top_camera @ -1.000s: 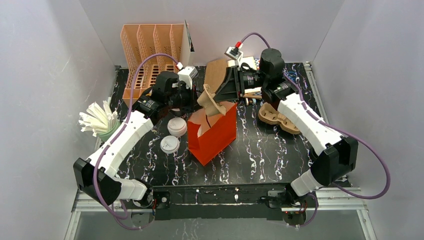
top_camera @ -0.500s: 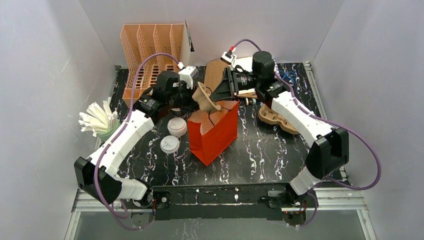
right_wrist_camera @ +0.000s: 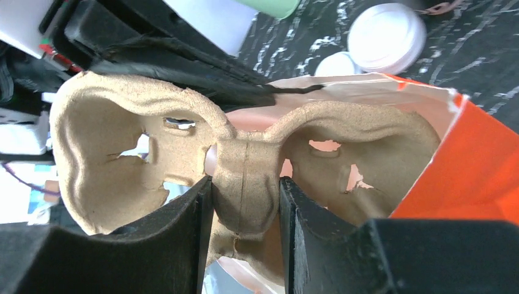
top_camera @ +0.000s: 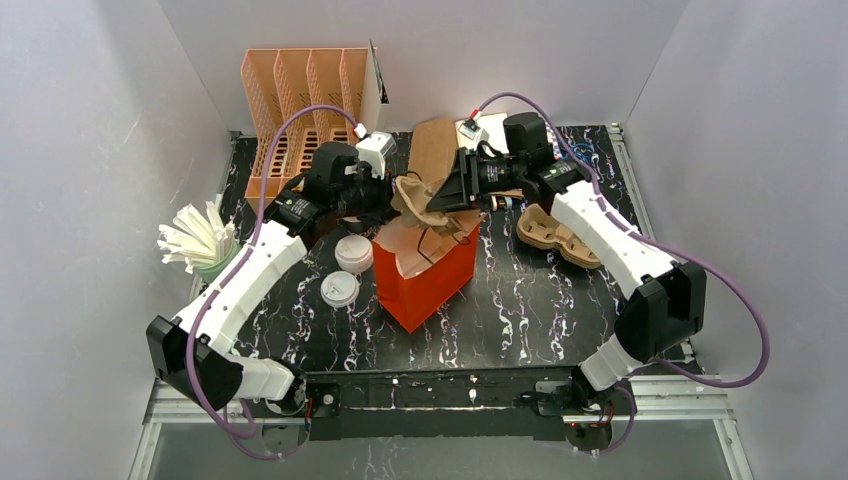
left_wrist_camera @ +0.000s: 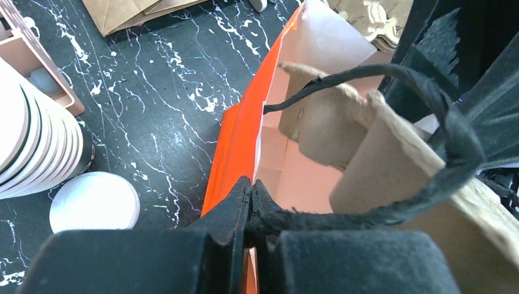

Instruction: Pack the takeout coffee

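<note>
Over the orange paper bag (top_camera: 430, 285), my right claw (right_wrist_camera: 245, 190) is pinching a pulp cup carrier (top_camera: 420, 200).
My left claw (left_wrist_camera: 251, 190) is pinching the bag's rim.

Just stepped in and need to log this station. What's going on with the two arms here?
The left tool is pinched shut on the rim of the orange paper bag, holding its mouth open. The right tool grips a pulp cup carrier by its middle ridge and holds it tilted at the bag's mouth, not yet seated inside. A second carrier lies on the table to the right, and a stack of white cup lids stands left of the bag.
</note>
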`<state>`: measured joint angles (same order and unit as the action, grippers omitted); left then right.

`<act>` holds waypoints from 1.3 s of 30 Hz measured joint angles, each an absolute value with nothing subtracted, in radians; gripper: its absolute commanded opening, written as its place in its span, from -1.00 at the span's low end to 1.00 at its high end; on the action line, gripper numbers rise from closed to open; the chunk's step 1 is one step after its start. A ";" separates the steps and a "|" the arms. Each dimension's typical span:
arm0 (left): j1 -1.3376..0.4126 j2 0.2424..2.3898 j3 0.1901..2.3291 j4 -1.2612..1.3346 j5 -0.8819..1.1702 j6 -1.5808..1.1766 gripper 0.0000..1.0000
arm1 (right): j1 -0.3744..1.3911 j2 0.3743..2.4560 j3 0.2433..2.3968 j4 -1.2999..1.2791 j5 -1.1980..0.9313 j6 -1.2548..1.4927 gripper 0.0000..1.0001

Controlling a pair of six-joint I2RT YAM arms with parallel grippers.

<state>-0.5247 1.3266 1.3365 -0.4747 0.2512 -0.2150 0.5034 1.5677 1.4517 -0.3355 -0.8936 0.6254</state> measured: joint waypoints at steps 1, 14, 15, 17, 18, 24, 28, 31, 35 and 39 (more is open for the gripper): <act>-0.525 1.326 1.336 -0.475 0.252 -0.212 -1.00 | 0.503 1.568 1.473 -0.384 -0.859 0.595 -0.30; -0.525 1.320 1.336 -0.481 0.274 -0.175 -0.95 | 0.637 1.597 1.641 -0.707 -0.456 0.323 -0.27; -0.525 1.320 1.336 -0.482 0.275 -0.174 -0.92 | 0.644 1.599 1.641 -0.715 -0.445 0.315 -0.27; -0.525 1.320 1.336 -0.485 0.278 -0.171 -0.82 | 0.648 1.604 1.641 -0.718 -0.437 0.309 -0.26; -0.525 1.320 1.336 -0.487 0.278 -0.168 -0.78 | 0.648 1.604 1.642 -0.720 -0.437 0.309 -0.26; -0.525 1.316 1.336 -0.495 0.275 -0.168 -0.65 | 0.649 1.604 1.694 -0.772 -0.406 0.302 -0.26; -0.525 1.306 1.336 -0.498 0.268 -0.168 -0.56 | 0.663 1.604 1.708 -0.805 -0.328 0.279 -0.25; -0.525 1.299 1.336 -0.513 0.263 -0.168 -0.55 | 0.680 1.604 1.707 -0.820 -0.268 0.270 -0.25; -0.524 1.299 1.336 -0.531 0.255 -0.168 -0.55 | 0.698 1.604 1.704 -0.823 -0.207 0.258 -0.25; -0.524 1.299 1.336 -0.546 0.249 -0.168 -0.55 | 0.715 1.603 1.700 -0.822 -0.159 0.256 -0.25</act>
<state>-0.5243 1.2987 1.3365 -0.5465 0.2493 -0.1680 0.7155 1.6032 1.7000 -0.8215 -0.1593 0.2562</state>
